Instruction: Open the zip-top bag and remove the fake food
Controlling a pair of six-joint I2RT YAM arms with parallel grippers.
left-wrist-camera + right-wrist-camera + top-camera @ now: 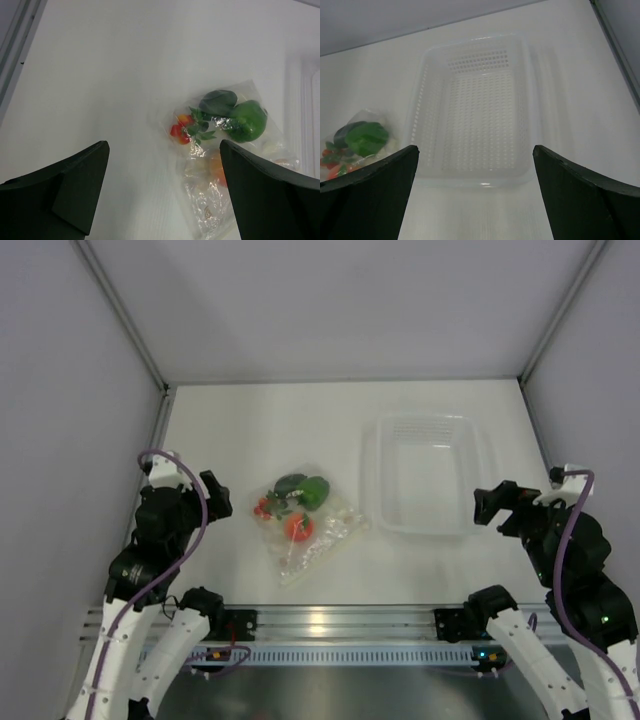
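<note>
The zip-top bag (315, 530) lies flat on the white table, mid-left, crinkled and clear. Inside it I see a bright green pepper (316, 491), a dark green avocado (291, 483), red tomatoes on a green sprig (264, 507) and a large red tomato. In the left wrist view the bag (235, 200) lies ahead and right, with the pepper (246, 121), avocado (218, 101) and tomatoes (180, 131). My left gripper (222, 502) is open and empty, left of the bag. My right gripper (490, 508) is open and empty, at the tray's near right corner.
A rigid clear perforated tray (428, 472) stands right of the bag; the right wrist view shows it (480, 100) straight ahead. Grey walls close the table at the left, back and right. A metal rail (330, 625) runs along the near edge.
</note>
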